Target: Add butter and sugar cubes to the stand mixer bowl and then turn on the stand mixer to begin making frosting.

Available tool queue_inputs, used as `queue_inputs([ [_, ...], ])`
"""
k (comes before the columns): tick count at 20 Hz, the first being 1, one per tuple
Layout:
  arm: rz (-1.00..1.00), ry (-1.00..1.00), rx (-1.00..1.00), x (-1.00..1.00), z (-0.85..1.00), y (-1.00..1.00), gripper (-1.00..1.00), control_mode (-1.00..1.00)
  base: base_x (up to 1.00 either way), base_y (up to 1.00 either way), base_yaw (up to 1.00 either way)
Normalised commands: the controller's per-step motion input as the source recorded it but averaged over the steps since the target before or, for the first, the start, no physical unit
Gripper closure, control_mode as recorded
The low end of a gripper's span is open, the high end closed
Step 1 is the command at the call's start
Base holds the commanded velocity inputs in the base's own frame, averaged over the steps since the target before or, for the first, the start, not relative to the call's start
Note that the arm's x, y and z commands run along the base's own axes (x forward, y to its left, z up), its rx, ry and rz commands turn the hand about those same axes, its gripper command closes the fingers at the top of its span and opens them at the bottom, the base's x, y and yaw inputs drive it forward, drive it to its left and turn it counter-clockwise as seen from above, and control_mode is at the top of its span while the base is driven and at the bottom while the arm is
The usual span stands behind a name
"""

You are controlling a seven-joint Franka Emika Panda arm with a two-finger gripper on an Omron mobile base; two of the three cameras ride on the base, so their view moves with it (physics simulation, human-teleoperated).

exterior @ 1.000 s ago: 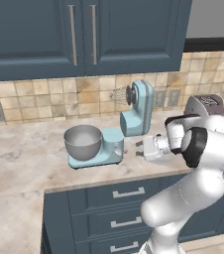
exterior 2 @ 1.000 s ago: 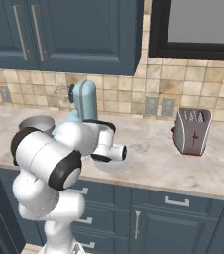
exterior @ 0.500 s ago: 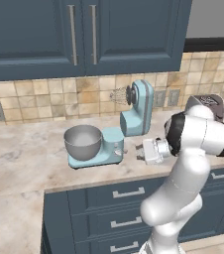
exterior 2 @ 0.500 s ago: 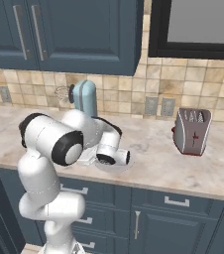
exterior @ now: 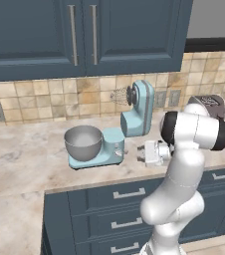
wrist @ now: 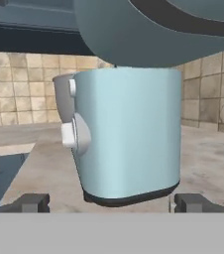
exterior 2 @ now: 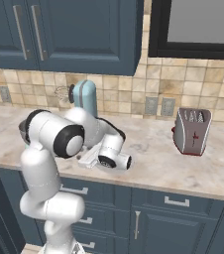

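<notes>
Hidden and cut-off parts around the mixer

In the right base view the arm covers the stand mixer bowl [exterior 2: 23, 130] but for a sliver, and the stand mixer [exterior 2: 84, 97] below its head. In the hand view the mixer's head runs off the top edge. Whether the bowl is filled I cannot tell from any view.

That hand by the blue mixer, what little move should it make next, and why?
Probably ease forward toward the small white knob on the side of the mixer. The gripper is open and level with the mixer's column, close in front of it, touching nothing. Whether the bowl is filled I cannot tell.
</notes>
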Motion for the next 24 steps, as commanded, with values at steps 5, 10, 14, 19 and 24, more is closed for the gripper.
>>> queue_inputs([
  [5, -0.15, 0.0, 0.0, 0.24, -0.11, 0.02, -1.0, -1.0, 0.0, 0.0, 0.0],
  [10, -0.13, 0.0, 0.0, 0.26, -0.25, 0.16, -1.0, -1.0, 0.0, 0.0, 0.0],
  [14, -0.1, 0.0, 0.0, 0.36, -0.23, 0.18, -1.0, -1.0, 0.0, 0.0, 0.0],
  [19, -0.09, 0.0, 0.0, 0.39, -0.19, 0.05, -1.0, -1.0, 0.0, 0.0, 0.0],
  [24, -0.08, 0.0, 0.0, 0.35, -0.26, 0.02, -1.0, -1.0, 0.0, 0.0, 0.0],
])
